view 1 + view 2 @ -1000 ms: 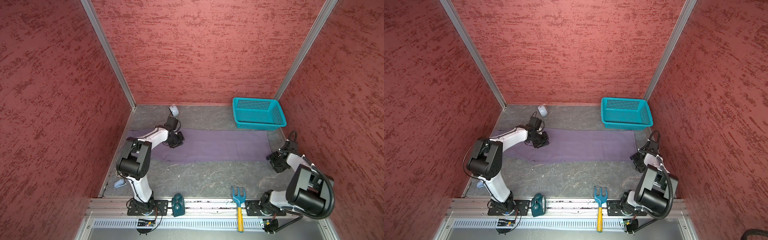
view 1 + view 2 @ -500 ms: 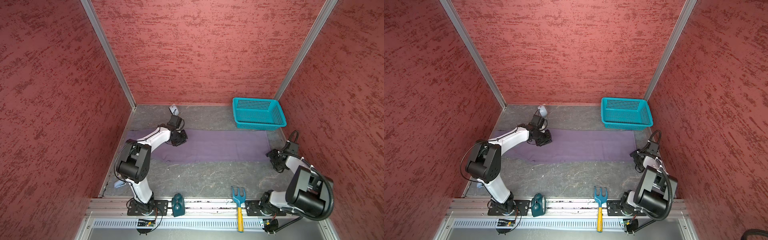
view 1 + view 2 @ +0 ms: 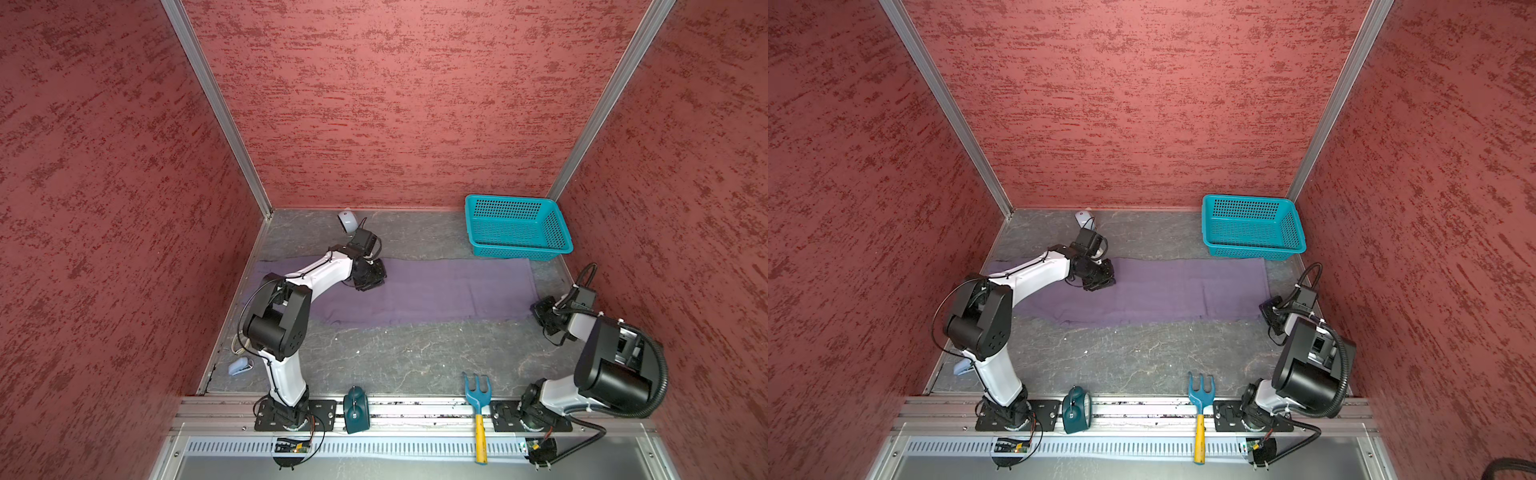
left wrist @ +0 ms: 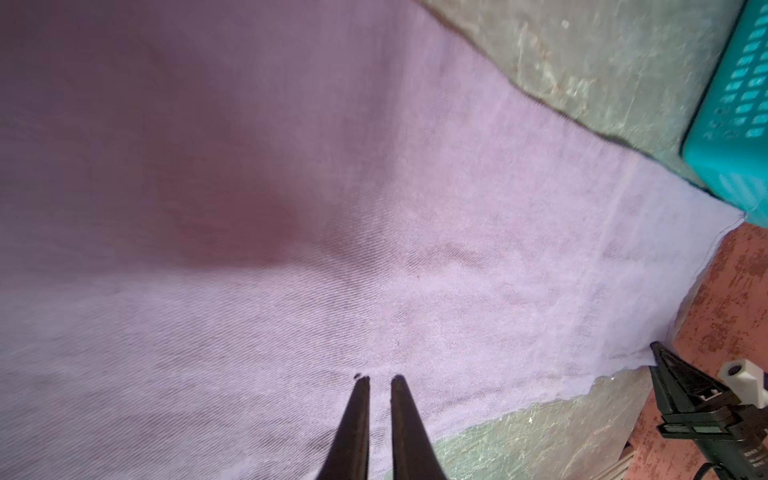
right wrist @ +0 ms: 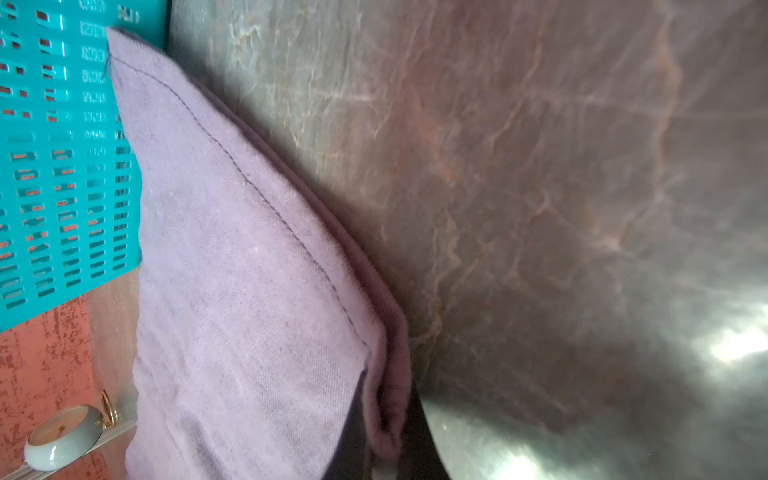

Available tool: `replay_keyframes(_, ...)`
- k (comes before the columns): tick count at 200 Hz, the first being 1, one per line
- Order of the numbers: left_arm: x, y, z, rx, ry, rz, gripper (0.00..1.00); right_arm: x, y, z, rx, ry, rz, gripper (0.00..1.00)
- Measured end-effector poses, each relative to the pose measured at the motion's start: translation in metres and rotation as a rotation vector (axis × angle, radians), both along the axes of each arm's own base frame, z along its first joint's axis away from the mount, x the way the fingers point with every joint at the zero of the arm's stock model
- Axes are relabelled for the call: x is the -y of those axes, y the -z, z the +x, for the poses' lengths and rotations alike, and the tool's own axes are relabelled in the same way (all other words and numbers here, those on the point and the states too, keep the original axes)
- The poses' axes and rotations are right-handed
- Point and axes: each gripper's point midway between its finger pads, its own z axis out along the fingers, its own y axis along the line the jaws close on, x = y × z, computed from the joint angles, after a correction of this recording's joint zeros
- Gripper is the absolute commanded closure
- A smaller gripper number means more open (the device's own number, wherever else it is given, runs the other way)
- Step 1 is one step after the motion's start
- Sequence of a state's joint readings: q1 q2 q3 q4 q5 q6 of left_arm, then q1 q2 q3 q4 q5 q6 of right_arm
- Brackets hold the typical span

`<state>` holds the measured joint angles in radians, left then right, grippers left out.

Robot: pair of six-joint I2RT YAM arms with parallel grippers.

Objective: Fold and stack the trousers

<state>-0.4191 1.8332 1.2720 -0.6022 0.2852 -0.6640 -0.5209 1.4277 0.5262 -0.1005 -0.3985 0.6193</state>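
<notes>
Right gripper (image 5: 384,440) was clamped tight on the trousers (image 5: 249,291) hem corner. Left gripper (image 4: 380,379) was nearly closed, tips above the cloth, couldn't tell if pinching.

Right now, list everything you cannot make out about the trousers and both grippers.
The left gripper tips: hidden under its own wrist in both top views.
Left wrist view: fingers nearly together above the trousers; pinched cloth or not, unclear.
The right gripper, right wrist view: fingers cut off by the picture's edge, hem clamped between.
Trousers' left end, top views: partly covered by the left arm.
</notes>
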Motion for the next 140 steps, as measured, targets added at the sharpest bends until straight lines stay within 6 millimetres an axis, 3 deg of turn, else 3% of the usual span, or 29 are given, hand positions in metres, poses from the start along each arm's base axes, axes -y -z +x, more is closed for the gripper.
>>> replay_keyframes(30,0.011,0.007,-0.005,-0.019,0.036,0.006,0.86,0.000,-0.026,-0.005,0.048,0.001,-0.049,1.00)
replay_keyframes(86,0.061,0.009,-0.004,-0.016,0.147,-0.035,0.86,0.020,-0.096,-0.002,0.151,0.046,-0.212,1.00)
replay_keyframes(140,0.106,0.015,-0.011,-0.029,0.245,-0.064,0.86,0.023,-0.118,-0.005,0.180,0.054,-0.264,1.00)
